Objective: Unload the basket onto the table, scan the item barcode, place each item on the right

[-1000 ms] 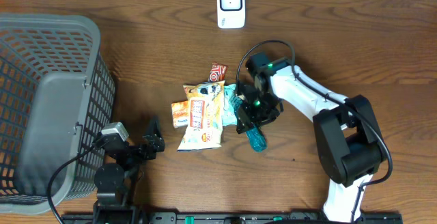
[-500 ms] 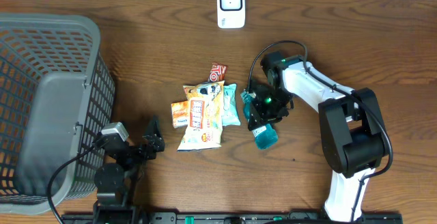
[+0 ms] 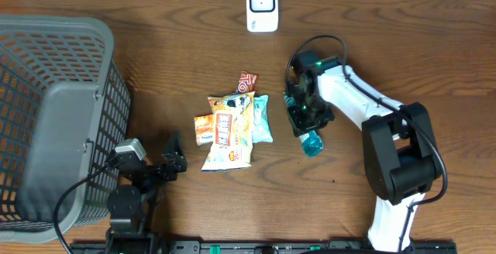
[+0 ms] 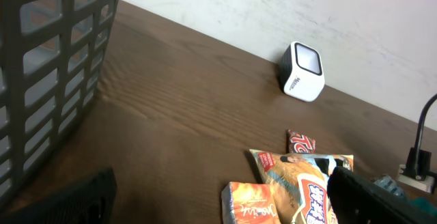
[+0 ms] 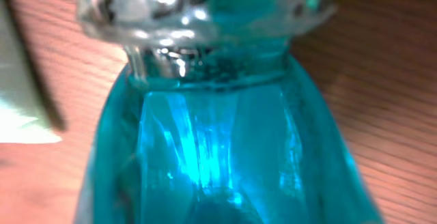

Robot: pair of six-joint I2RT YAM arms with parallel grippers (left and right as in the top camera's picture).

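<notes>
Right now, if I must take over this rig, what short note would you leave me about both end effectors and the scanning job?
Left end effector: open, holding nothing, parked at the near side of the table.
Right end effector: shut on the teal bottle, to the right of the snack packets.
Scanner: at the far edge of the table, well apart from the bottle.
Done: the bottle is grasped.
Left: bring the bottle's barcode before the scanner's window. No view shows the barcode, so find it first.
</notes>
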